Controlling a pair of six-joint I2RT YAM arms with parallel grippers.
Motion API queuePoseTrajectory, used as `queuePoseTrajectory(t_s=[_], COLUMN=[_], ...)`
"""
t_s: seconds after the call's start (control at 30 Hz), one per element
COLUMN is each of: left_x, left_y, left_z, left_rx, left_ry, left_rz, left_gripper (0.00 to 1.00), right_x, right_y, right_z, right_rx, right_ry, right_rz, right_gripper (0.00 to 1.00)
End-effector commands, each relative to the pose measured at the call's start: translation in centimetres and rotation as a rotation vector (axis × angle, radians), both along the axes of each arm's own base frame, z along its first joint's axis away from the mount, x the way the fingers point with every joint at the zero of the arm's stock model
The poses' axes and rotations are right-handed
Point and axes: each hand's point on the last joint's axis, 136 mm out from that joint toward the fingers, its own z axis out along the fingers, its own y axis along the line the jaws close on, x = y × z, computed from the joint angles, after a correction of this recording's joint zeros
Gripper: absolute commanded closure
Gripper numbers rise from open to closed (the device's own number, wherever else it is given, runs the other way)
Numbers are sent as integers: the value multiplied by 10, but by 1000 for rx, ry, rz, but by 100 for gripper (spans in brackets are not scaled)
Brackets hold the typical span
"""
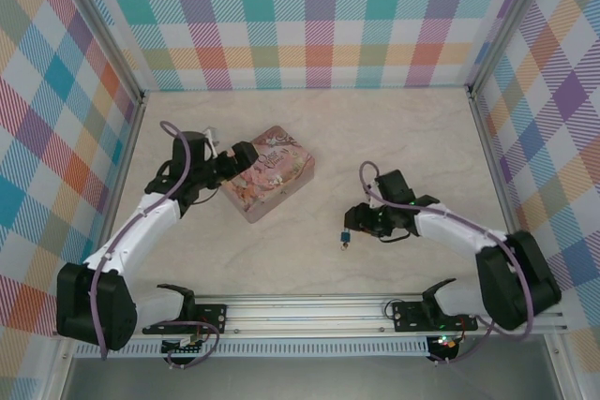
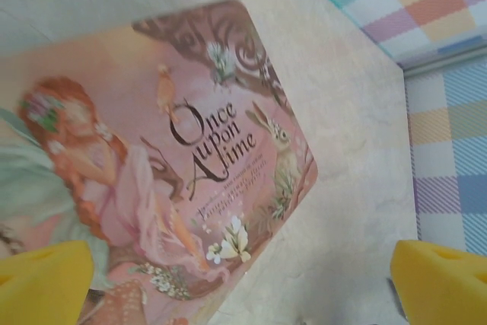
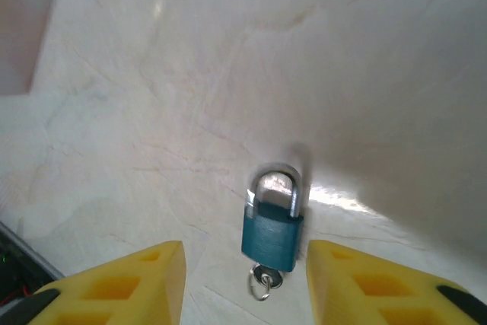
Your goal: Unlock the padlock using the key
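Poised to grasp, with right gripper [image 3: 243, 260] jaws spread astride the teal padlock [image 3: 272, 226] at 4 o'clock from the pink tin [image 2: 190, 150] (key [image 3: 264, 279] apparently seated at its 6 o'clock end), left gripper [image 2: 243, 287] agape over the tin; next, pinch body, turn key.

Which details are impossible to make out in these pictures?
1. Right wrist view: the blade of the key, hidden by the padlock.
2. Top view: the padlock is too small to show whether its shackle is open.
3. Left wrist view: the lower end of the tin, cut off by the picture's edge.
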Motion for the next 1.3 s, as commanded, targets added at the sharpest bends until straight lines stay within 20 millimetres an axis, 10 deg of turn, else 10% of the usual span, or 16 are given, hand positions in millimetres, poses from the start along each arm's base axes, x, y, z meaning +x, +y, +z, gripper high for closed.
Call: queuePoseTrajectory(t_s=[0.0,0.27,0.57,0.83,1.27], left_x=[1,5,0,-4,4], left_y=[28,111,187,194,176], left_z=[26,22,-21,-73,-117], left_rx=[71,261,467,502,521], left_ry=[-68,-66,-28,-1,-84], left_rz=[53,278,541,562,417], left_gripper=[0,0,0,0,0], right_x=[30,81,110,140,166], right_y=[-23,-89,-155,-168,-162], right_z=[46,117,80,38,31], right_rx=[-85,-182,-286,-338,-344], right_ry=[-236,-576,-630,-707,-931], right_rz=[-52,-198,-342,-319,-239], right_gripper=[45,16,0,0,0])
